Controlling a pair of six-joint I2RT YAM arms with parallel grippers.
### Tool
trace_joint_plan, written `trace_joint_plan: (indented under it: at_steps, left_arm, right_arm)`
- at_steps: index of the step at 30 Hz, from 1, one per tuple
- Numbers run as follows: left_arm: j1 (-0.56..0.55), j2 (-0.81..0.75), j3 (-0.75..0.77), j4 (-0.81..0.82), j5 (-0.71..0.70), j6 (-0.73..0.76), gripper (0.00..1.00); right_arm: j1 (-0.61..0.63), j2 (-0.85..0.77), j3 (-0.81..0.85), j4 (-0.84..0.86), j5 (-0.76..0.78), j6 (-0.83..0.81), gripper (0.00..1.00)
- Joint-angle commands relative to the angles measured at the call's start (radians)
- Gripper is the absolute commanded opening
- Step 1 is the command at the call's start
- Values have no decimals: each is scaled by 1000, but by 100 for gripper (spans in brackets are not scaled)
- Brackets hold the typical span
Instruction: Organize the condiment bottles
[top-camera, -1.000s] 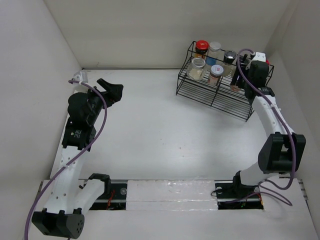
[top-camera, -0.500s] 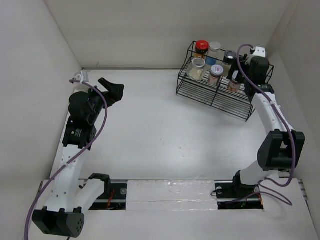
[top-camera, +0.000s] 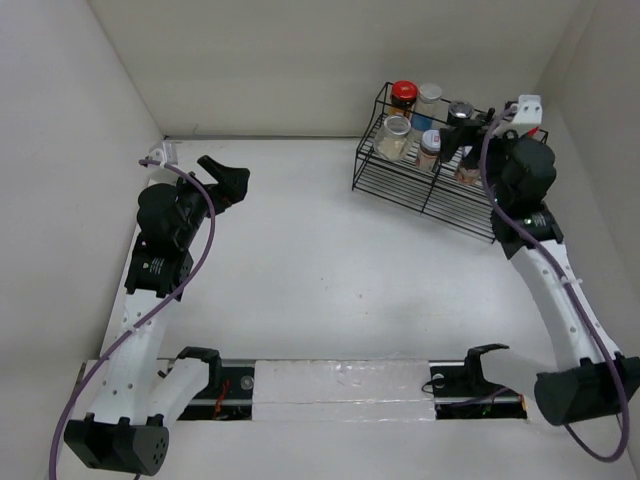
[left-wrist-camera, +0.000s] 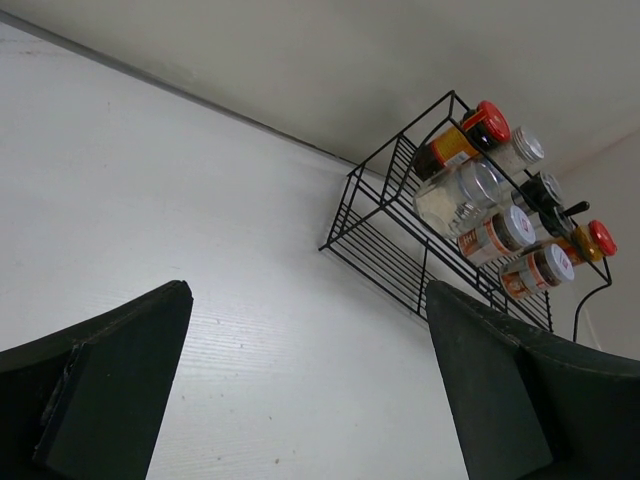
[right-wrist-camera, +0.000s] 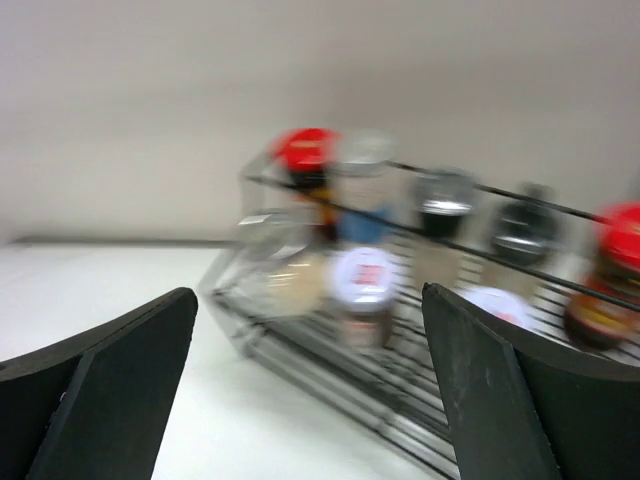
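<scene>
Several condiment bottles stand in the black wire rack (top-camera: 398, 184) at the back right. A red-lidded jar (top-camera: 403, 96) and a white-capped jar (top-camera: 429, 99) are on the upper tier, with silver-lidded jars (top-camera: 397, 134) beside them. My right gripper (top-camera: 468, 148) is open and empty, hovering at the rack's right half. Its wrist view is blurred and shows a red-lidded jar (right-wrist-camera: 305, 152), a silver-lidded jar (right-wrist-camera: 362, 277) and a second red-lidded jar (right-wrist-camera: 620, 245). My left gripper (top-camera: 228, 180) is open and empty, far left of the rack. The left wrist view shows the jars (left-wrist-camera: 490, 121) in the rack (left-wrist-camera: 385, 245).
White walls close in the table at the back, left and right. The rack stands close to the right wall. Bare white tabletop (top-camera: 320, 260) lies between the two arms.
My right arm has swung its elbow out toward the near right and the gripper has risen over the rack's right half. The left arm has not moved.
</scene>
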Motion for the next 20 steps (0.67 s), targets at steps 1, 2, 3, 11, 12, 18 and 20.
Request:
trace_joint_plan:
  at_steps: [1,2,3,11,12,18,20]
  left_arm:
    - [-3,-6,15,35,9,6,100]
    - [-3,-6,15,35,18,6,100]
    - [-3,-6,15,44,18,6,100]
    - [-3,-6,-15,64,18,-14,100]
    - [-3,-6,-15,73,18,-14,100]
    - [-3,-15,-79,145,79,-23,100]
    - [-3,-15,-79,145,80,-34,100]
  right_arm:
    - [120,-27,-100,143,-148,7,100]
    - [189,-27,-129,177,-196,7,100]
    - [226,-27,-176,229,-234,7,100]
    - [525,-30,-351,249,-255,-80,100]
    - [551,-42,-371,240,-238,-80,100]
    - [582,-101,-488,212,-172,-70,100]
    - [591,-111,-497,212,-172,-70,100]
